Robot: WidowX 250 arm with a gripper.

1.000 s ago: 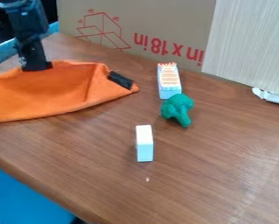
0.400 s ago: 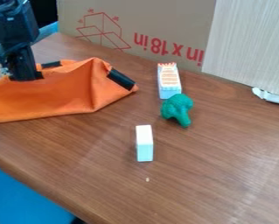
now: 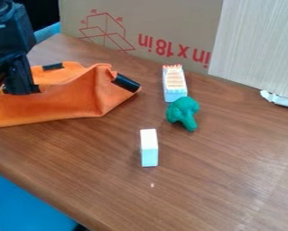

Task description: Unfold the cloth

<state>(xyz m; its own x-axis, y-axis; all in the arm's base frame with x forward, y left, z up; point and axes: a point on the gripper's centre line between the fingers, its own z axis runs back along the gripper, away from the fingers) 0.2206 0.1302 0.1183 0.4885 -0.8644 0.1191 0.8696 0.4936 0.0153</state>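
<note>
Upside-down "in x 18in" on cardboard (image 3: 164,20)

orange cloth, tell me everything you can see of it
The orange cloth looks like soft, matte fabric, with a black strip near its right corner and another black strip on its far edge. It lies rumpled, partly raised in folds, on the brown table, running out of the view's left edge. The black gripper is down at it, seemingly touching it.

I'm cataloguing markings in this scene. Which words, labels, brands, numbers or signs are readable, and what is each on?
"in x 18in": red, upside down, on the cardboard, beside a red box drawing.
Orange marks on the small upper block: too small to read.
No other text is readable.
</note>
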